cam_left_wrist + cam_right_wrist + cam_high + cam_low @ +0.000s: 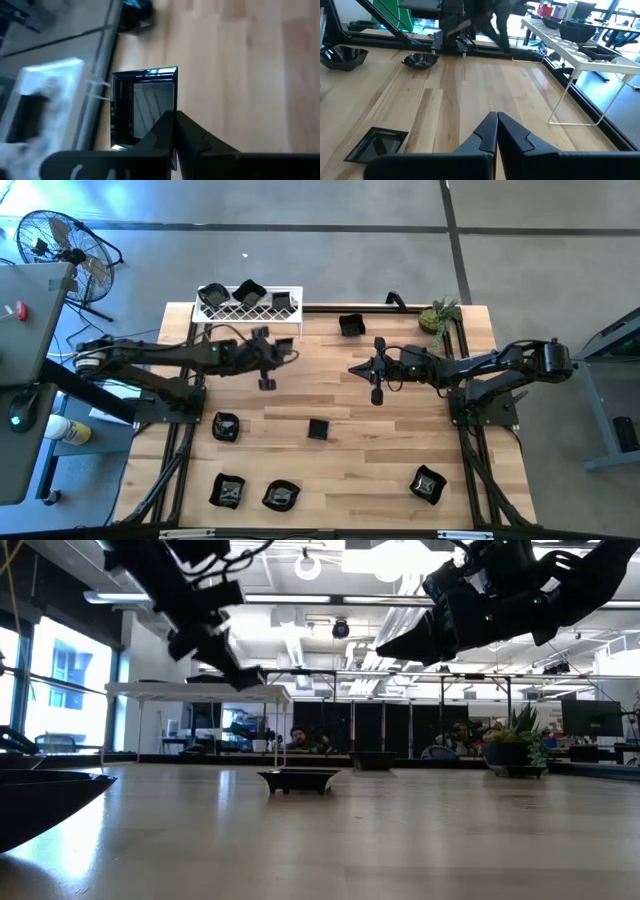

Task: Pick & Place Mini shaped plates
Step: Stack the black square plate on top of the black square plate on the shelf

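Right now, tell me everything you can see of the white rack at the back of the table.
The white wire-mesh rack stands at the table's back left corner, a long flat mesh shelf raised on thin white legs. It looks like painted metal and sits level. Three glossy black plates rest on top, spread along its length. Nothing else visibly touches it.

Overhead looks straight down, low view level across; both share the table (400, 430).
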You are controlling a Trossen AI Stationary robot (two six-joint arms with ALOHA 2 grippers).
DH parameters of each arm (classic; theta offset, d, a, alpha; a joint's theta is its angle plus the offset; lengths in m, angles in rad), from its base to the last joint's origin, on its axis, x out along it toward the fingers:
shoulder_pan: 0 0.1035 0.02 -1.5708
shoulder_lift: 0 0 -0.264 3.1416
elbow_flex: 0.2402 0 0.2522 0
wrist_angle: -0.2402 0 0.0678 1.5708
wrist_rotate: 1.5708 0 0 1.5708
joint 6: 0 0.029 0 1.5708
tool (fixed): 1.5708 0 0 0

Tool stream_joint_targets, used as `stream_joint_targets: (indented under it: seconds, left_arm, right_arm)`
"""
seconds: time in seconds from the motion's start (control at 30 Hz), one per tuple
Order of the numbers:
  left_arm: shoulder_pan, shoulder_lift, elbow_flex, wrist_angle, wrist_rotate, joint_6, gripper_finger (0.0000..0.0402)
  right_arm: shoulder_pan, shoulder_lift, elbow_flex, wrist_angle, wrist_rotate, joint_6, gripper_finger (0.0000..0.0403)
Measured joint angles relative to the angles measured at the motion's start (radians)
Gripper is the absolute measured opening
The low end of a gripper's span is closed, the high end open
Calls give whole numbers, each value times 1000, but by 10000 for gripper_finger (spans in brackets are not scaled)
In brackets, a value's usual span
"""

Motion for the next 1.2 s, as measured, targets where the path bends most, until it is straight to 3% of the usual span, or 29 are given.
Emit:
stream_joint_targets:
  seconds: [0.23, 0.43, 0.7, 1.2]
  left_arm:
    - [155, 7, 227, -169, 31, 78, 5]
    - [311, 98, 370, -231, 136, 127, 5]
    - [396, 232, 418, -242, 111, 182, 5]
    - [396, 312, 418, -190, 45, 233, 5]
  right_arm:
    - [0, 0, 0, 0, 0, 0, 2]
    - [0, 0, 0, 0, 0, 5, 6]
    - [0, 0, 0, 0, 0, 5, 2]
    - [1, 0, 0, -1, -3, 4, 3]
